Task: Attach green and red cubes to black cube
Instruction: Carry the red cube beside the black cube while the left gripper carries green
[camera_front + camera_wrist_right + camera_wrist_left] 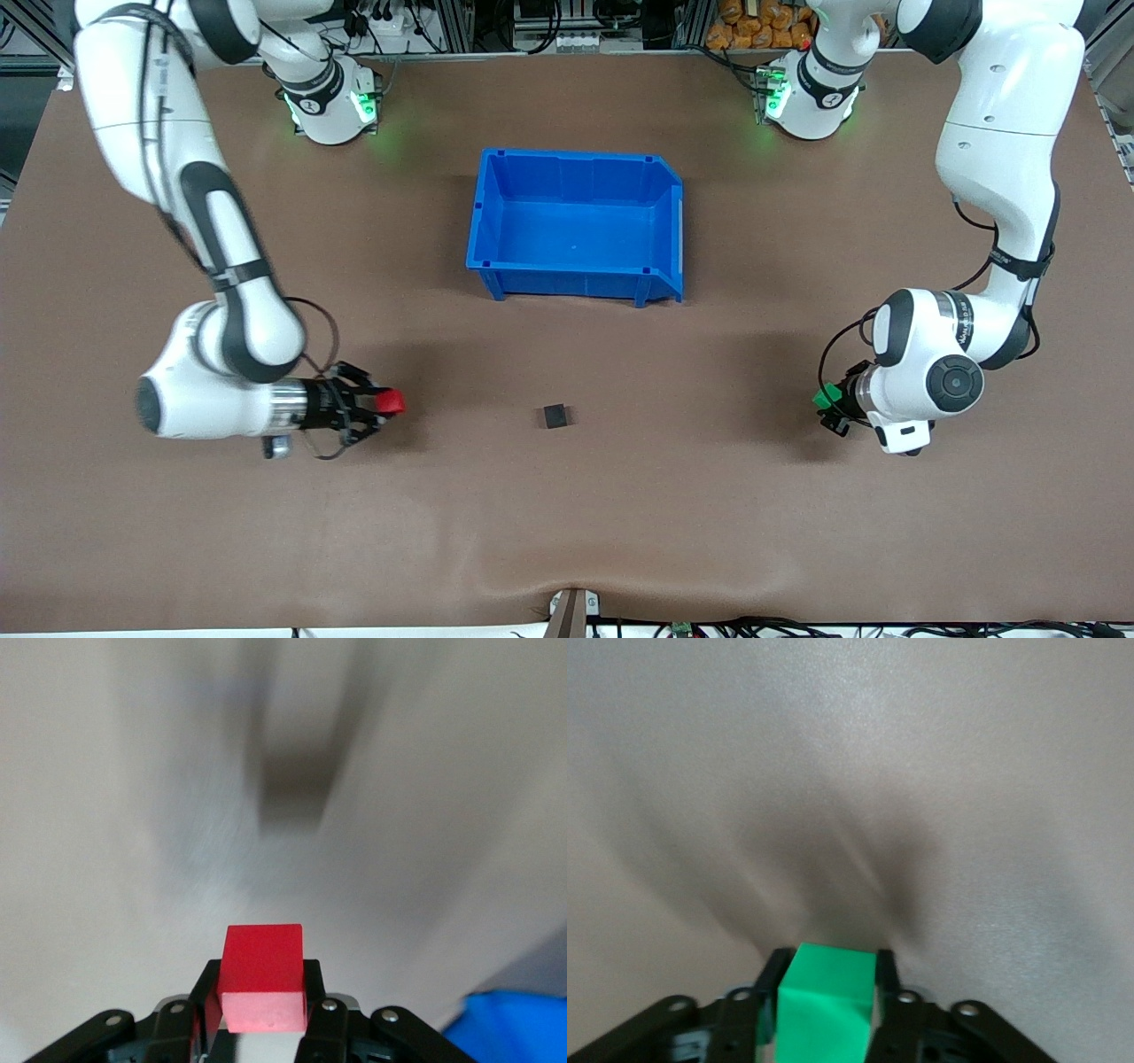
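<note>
Black cube: on the table, nearer the front camera than the bin, between my two grippers
Right gripper: pinching the red cube, pointing at the black one, and I judge it the nearer
Left gripper: closing on the green cube, well apart from black
Hidden: left fingers mostly masked by the wrist from the front; black is out of the right wrist view

Both arms reach low over the table, left hand closing on the green cube and right hand clamped on the red one.
</note>
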Motion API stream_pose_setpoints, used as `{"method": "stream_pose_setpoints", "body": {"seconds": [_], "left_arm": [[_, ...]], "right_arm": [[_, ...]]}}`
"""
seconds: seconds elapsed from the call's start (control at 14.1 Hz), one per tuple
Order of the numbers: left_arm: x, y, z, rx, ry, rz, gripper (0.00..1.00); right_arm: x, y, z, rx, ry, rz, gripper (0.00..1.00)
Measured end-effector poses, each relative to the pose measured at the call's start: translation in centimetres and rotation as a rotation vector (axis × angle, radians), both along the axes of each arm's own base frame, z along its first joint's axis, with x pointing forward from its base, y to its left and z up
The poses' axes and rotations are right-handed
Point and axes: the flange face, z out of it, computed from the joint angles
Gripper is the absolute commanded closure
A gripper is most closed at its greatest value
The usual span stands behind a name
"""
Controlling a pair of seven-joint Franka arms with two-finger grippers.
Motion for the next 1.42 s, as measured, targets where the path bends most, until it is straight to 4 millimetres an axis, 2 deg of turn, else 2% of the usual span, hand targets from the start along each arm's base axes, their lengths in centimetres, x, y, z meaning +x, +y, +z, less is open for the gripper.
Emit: {"method": "stream_pose_setpoints", "body": {"seconds": [0.21,0.43,0.64,0.78,0.99,1.21,1.35,1.42], "left_arm": [[0.0,-0.8,0.2,0.006,-0.004,0.068,1.00],[0.6,-2.7,1.9,0.002,-0.035,0.194,1.00],[1.6,-6.1,5.1,-0.014,-0.088,0.348,1.00],[1.6,-8.9,6.3,-0.017,-0.107,0.427,1.00],[1.1,-12.6,7.0,-0.016,-0.117,0.536,1.00],[0.0,-16.4,7.1,-0.010,-0.113,0.635,1.00],[-0.4,-17.8,7.2,-0.017,-0.108,0.677,1.00],[-0.4,-18.0,7.3,-0.019,-0.107,0.683,1.00]], "right_arm": [[-1.2,7.0,-2.6,-0.038,-0.020,-0.094,1.00],[-2.7,11.3,-4.2,-0.054,-0.005,-0.139,1.00],[-2.9,13.4,-4.2,-0.055,-0.032,-0.192,1.00],[-2.7,14.9,-4.5,-0.050,-0.047,-0.214,1.00],[-2.8,17.4,-5.4,-0.042,-0.066,-0.247,1.00],[-2.9,18.2,-5.5,-0.039,-0.071,-0.249,1.00],[-2.8,18.5,-5.4,-0.035,-0.077,-0.247,1.00],[-2.9,18.9,-5.4,-0.034,-0.081,-0.245,0.93]]}}
